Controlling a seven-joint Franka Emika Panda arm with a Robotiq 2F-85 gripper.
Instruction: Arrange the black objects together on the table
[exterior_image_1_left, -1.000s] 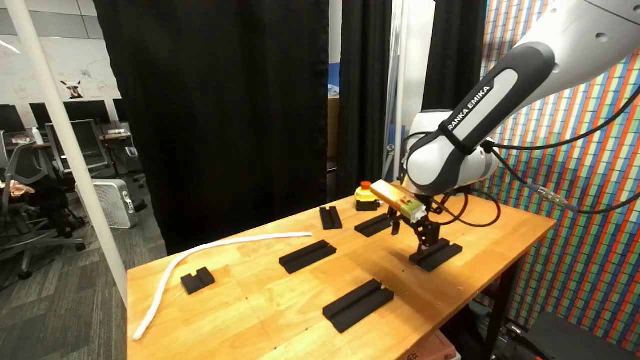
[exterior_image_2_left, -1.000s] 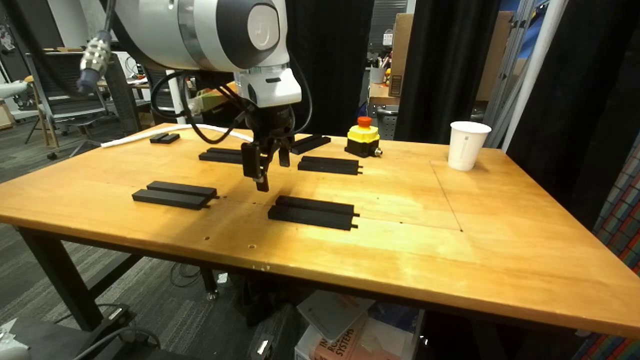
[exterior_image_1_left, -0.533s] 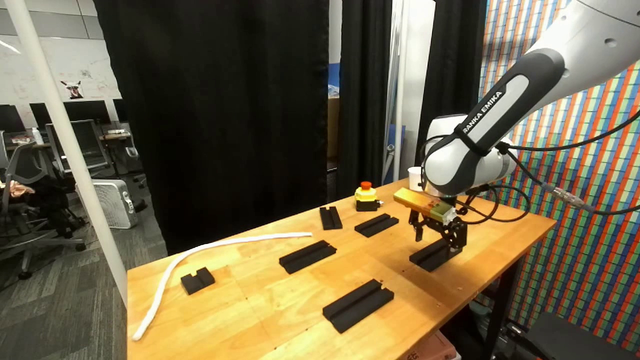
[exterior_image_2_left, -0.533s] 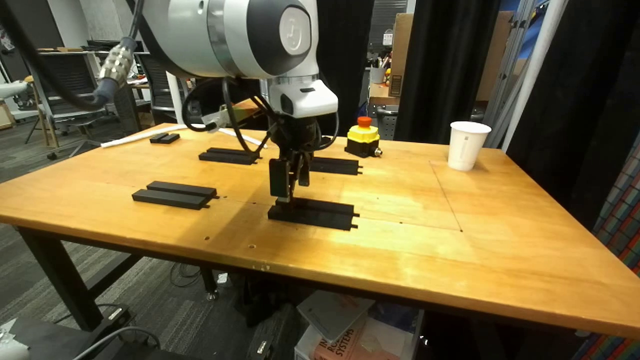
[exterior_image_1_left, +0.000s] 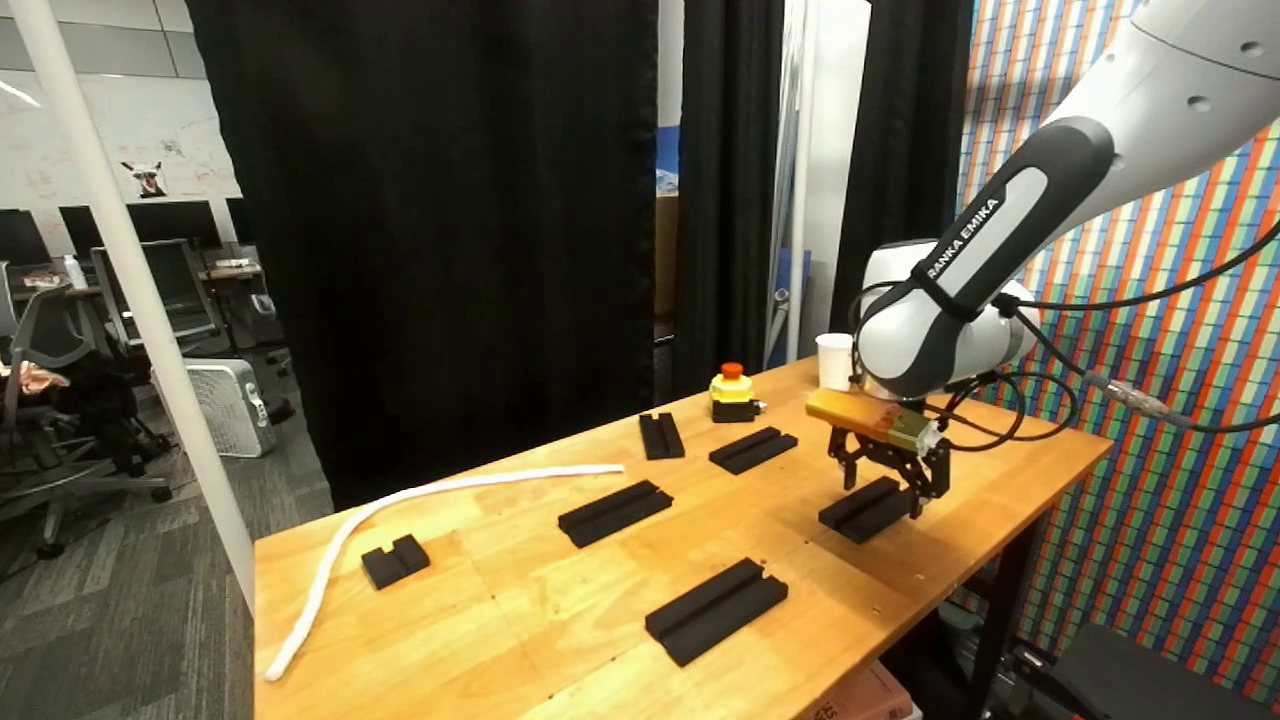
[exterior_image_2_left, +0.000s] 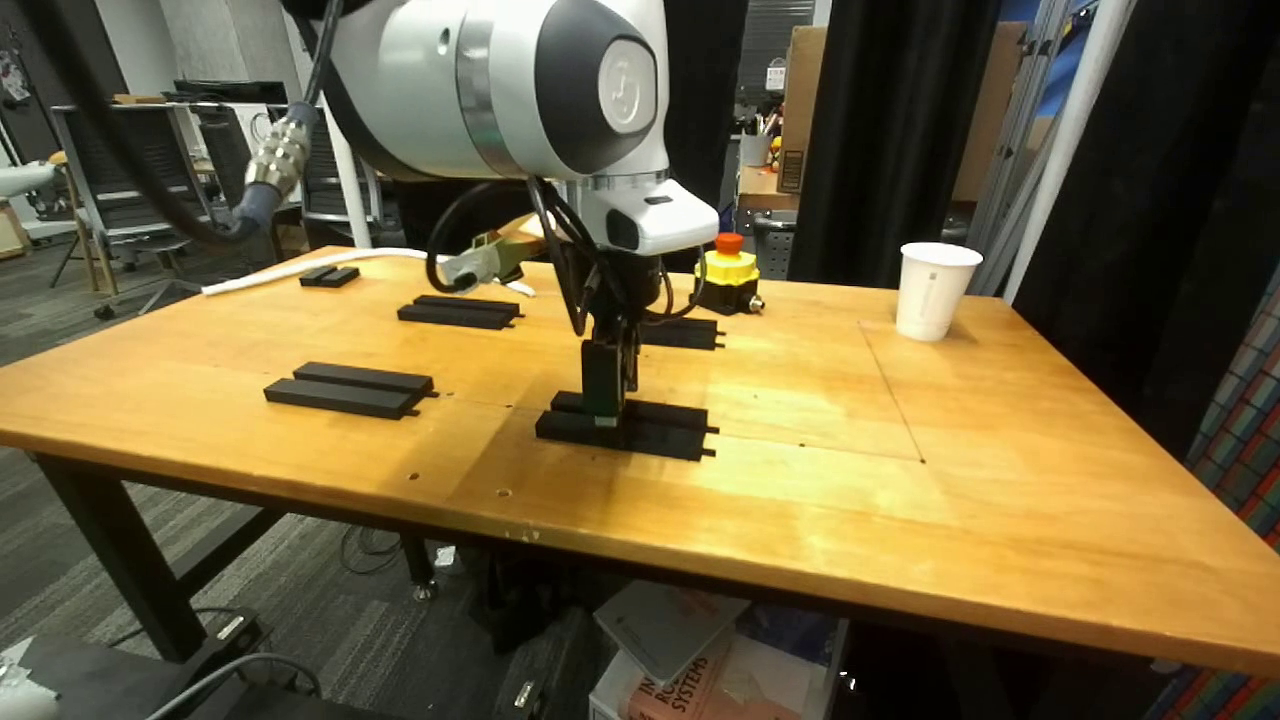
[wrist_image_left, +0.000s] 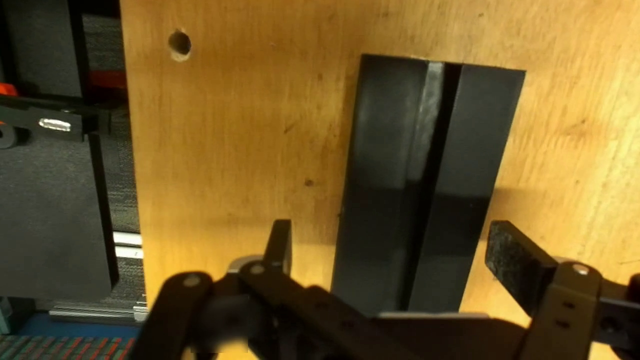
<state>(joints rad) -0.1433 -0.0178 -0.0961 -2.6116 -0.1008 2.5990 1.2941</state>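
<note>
A grooved black slab (exterior_image_1_left: 862, 514) lies flat on the wooden table (exterior_image_1_left: 500, 620). It also shows in another exterior view (exterior_image_2_left: 665, 438) and lengthwise in the wrist view (wrist_image_left: 387, 145). My gripper (exterior_image_1_left: 882, 500) is open above this slab, also seen in an exterior view (exterior_image_2_left: 617, 405). In the wrist view the fingers (wrist_image_left: 392, 240) stand on either side of the slab with gaps to both edges. More black slabs lie apart: one near the front edge (exterior_image_1_left: 716, 612), one mid-table (exterior_image_1_left: 615, 513), one farther right (exterior_image_1_left: 752, 450), one at the back edge (exterior_image_1_left: 662, 436) and a short one (exterior_image_1_left: 395, 561).
A white cord (exterior_image_1_left: 430, 490) curves along the far left of the table. A yellow emergency stop with a red button (exterior_image_1_left: 733, 395) stands at the back. A white paper cup (exterior_image_2_left: 935, 290) stands near a corner. The table's edge (wrist_image_left: 131, 150) is left of the slab in the wrist view.
My gripper has moved from beside the slab to over it, rightward in both exterior views, and its fingers now stand on either side. The slabs have not moved.
</note>
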